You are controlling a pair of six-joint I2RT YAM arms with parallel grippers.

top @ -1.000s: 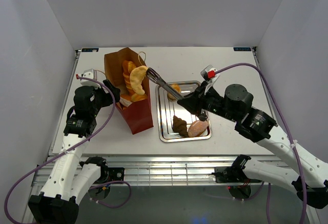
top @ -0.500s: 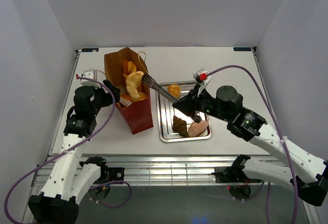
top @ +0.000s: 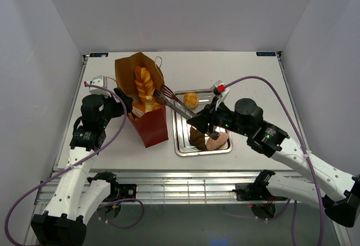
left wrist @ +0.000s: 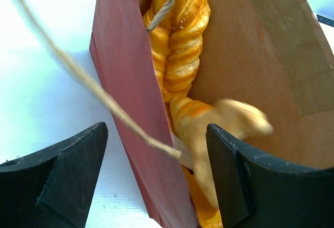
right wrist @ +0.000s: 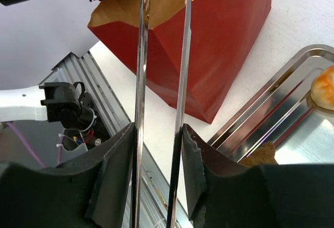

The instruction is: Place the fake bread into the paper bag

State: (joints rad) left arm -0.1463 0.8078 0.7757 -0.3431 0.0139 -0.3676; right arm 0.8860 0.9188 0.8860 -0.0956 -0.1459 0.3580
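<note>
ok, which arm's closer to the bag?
Left: the left fingers straddle the bag wall; the right fingers are over the tray, holding tongs that reach toward the bag.

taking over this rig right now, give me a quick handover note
Left claw: open, straddling the near wall of the paper bag, one finger outside and one inside.
Right claw: opening, with its fingers still around the tongs, whose tips are parted and empty at the bag's mouth.
Done: a braided loaf stands in the bag with other orange pastries.
Left: a round roll, a dark brown pastry and a pinkish pastry lie on the tray.
</note>
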